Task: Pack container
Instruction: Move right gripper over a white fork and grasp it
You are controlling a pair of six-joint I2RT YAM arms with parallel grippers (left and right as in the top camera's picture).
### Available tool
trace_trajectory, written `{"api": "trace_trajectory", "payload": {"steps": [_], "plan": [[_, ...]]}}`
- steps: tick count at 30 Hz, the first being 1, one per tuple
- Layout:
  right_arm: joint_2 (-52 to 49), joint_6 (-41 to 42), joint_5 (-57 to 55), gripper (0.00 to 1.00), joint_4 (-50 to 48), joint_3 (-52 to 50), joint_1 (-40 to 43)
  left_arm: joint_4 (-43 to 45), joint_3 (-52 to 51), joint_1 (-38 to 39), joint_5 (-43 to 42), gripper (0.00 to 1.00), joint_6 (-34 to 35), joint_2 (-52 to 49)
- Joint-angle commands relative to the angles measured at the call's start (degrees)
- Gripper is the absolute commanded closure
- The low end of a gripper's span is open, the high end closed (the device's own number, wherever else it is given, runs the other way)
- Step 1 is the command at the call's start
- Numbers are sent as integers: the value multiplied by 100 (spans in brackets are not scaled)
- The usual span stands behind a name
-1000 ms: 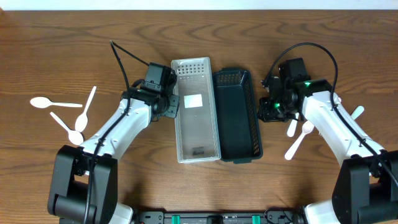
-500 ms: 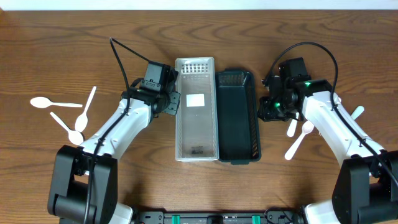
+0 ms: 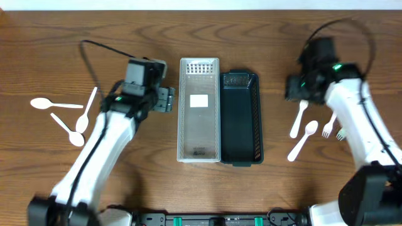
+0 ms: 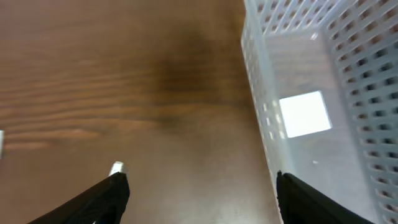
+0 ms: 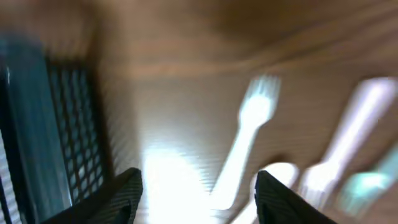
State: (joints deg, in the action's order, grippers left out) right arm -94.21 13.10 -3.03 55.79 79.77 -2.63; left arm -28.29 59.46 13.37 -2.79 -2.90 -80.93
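1. Fingers, overhead view: too small to tell whether they are spread or pressed together on either arm. The left gripper point(image 3: 164, 99) sits just beside the left wall of the white basket point(image 3: 182, 125). The right gripper point(image 3: 294, 89) hangs over the cutlery point(image 3: 298, 119) near the right edge.
2. Overhead layout: the white basket and dark basket point(image 3: 259, 129) touch side by side at bench centre, and both look empty. Three spoons point(image 3: 43, 103) lie near the left edge, well apart from the baskets. The cutlery lies between the dark basket and the right edge.
3. Left wrist: fingers point(image 4: 99, 199) are spread with nothing between them, bare wood below. The white basket wall fills the right of the frame, with a label point(image 4: 303, 114) on its floor. A white bit point(image 4: 117, 167) shows by one fingertip; cannot tell what it is.
4. Right wrist: heavy blur. Fingers point(image 5: 115, 199) are spread and empty. A fork point(image 5: 255, 121) lies on the wood beyond them, with the dark basket wall at the left.
5. Step, my read: the right arm is lining up on the fork.
   - Centre the handle between the fingers.
   - Descend straight and close on the handle, not the tines.
   - Lift well clear before crossing a basket wall.
6. View differences:
   - Only the wrist views settle the finger spread.
   - Only overhead shows the left-edge spoons and both baskets unpacked.
   - The right wrist shows tines, so that piece is a fork.
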Motion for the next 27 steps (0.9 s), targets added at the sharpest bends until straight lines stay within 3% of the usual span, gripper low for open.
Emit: {"api": "trace_trajectory", "payload": {"steps": [1, 5, 10, 18, 27], "plan": [[131, 758, -643, 36, 216, 772, 330, -415, 155, -17, 48, 19, 131, 516], [39, 1250, -697, 36, 133, 833, 638, -1010, 153, -17, 46, 10, 610, 826], [-699, 1255, -627, 31, 166, 815, 820, -1311, 153, -17, 46, 2, 815, 870], [-1799, 1368, -527, 30, 186, 813, 791, -1303, 153, -17, 48, 2, 813, 870], [-2347, 1366, -271, 30, 275, 785, 782, -1290, 153, -17, 50, 2, 813, 870]]}}
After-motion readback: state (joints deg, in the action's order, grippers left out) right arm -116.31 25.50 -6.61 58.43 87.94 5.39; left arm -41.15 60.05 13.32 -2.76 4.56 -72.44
